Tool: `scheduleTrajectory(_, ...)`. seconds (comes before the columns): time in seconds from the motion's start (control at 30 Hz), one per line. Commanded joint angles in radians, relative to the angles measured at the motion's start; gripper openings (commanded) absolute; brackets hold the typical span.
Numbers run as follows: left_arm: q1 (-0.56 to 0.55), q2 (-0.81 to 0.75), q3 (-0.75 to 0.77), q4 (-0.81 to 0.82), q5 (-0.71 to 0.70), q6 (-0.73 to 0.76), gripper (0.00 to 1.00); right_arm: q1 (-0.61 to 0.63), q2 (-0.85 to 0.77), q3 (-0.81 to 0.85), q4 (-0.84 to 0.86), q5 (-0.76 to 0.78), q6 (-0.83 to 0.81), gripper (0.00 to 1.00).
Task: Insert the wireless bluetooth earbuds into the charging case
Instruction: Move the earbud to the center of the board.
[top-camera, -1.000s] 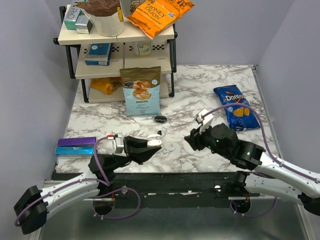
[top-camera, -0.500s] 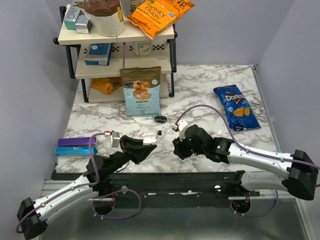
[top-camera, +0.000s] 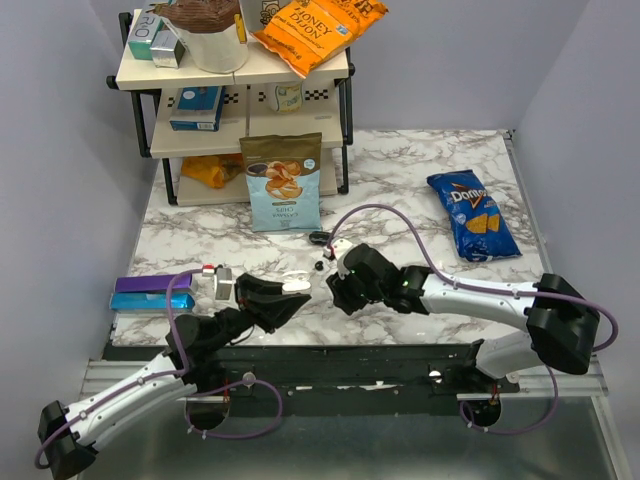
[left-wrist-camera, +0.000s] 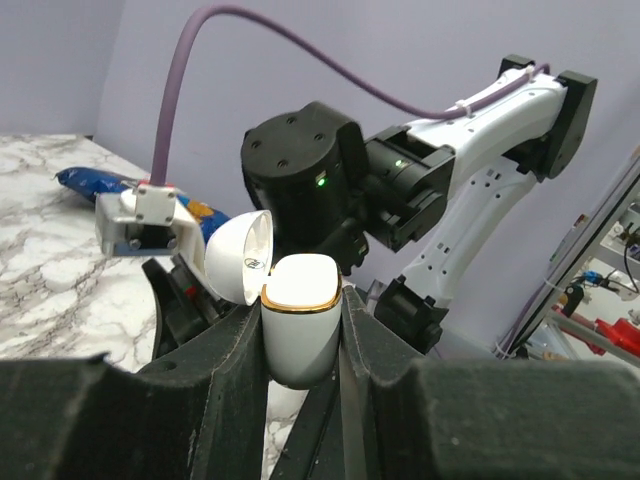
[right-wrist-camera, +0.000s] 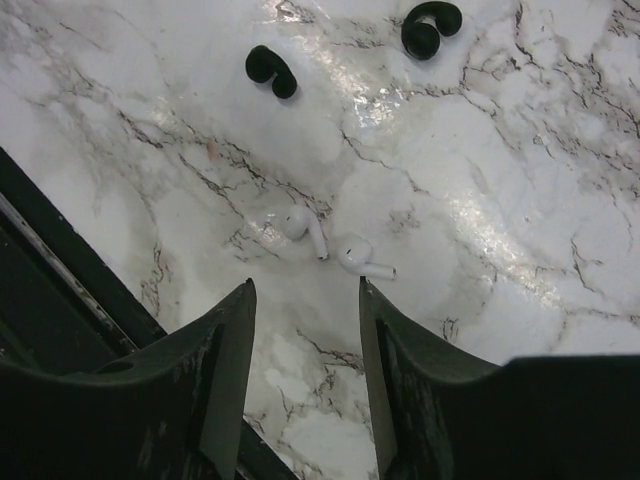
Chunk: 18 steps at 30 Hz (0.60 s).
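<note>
My left gripper (left-wrist-camera: 300, 306) is shut on a white charging case (left-wrist-camera: 300, 325) with a gold rim, held upright with its lid (left-wrist-camera: 238, 255) flipped open. In the top view the case (top-camera: 296, 287) sits just left of my right gripper (top-camera: 335, 287). Two white stemmed earbuds (right-wrist-camera: 297, 224) (right-wrist-camera: 357, 254) lie side by side on the marble, just beyond my right gripper (right-wrist-camera: 304, 288), which hangs open above the table with nothing between its fingers. Two small black curved buds (right-wrist-camera: 270, 72) (right-wrist-camera: 430, 28) lie farther out.
A black oval case (top-camera: 320, 237) lies before a standing blue snack bag (top-camera: 284, 183). A blue chip bag (top-camera: 470, 213) lies at the right, a purple and blue box (top-camera: 150, 292) at the left edge, and a stocked shelf rack (top-camera: 235, 95) at the back left.
My right arm has swung left and stretched out low, its gripper now over the earbuds close to the left gripper. The left gripper has shifted slightly left with the case.
</note>
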Motion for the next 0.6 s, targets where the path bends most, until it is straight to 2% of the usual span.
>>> scheduleTrajectory(0.0, -0.014, -0.083, -0.082, 0.007, -0.042, 0.025, 0.0, -0.006, 0.006, 0.004, 0.046, 0.117, 0.047, 0.5)
scheduleTrajectory(0.17, -0.014, -0.142, -0.076, -0.109, -0.095, 0.043, 0.0, -0.024, 0.022, -0.016, 0.035, 0.137, 0.076, 0.33)
scheduleTrajectory(0.27, -0.015, -0.151, -0.082, -0.113, -0.104, 0.036, 0.0, -0.023, 0.031, -0.029, 0.046, 0.119, 0.101, 0.18)
scheduleTrajectory(0.3, -0.015, -0.147, -0.082, -0.116, -0.104, 0.033, 0.0, -0.024, 0.036, -0.036, 0.049, 0.115, 0.116, 0.04)
scheduleTrajectory(0.33, -0.015, -0.145, -0.082, -0.116, -0.103, 0.031, 0.0, -0.023, 0.048, -0.039, 0.047, 0.114, 0.122, 0.01)
scheduleTrajectory(0.57, -0.015, -0.101, -0.07, -0.113, -0.087, 0.034, 0.0, -0.023, 0.094, -0.035, 0.038, 0.051, 0.128, 0.01)
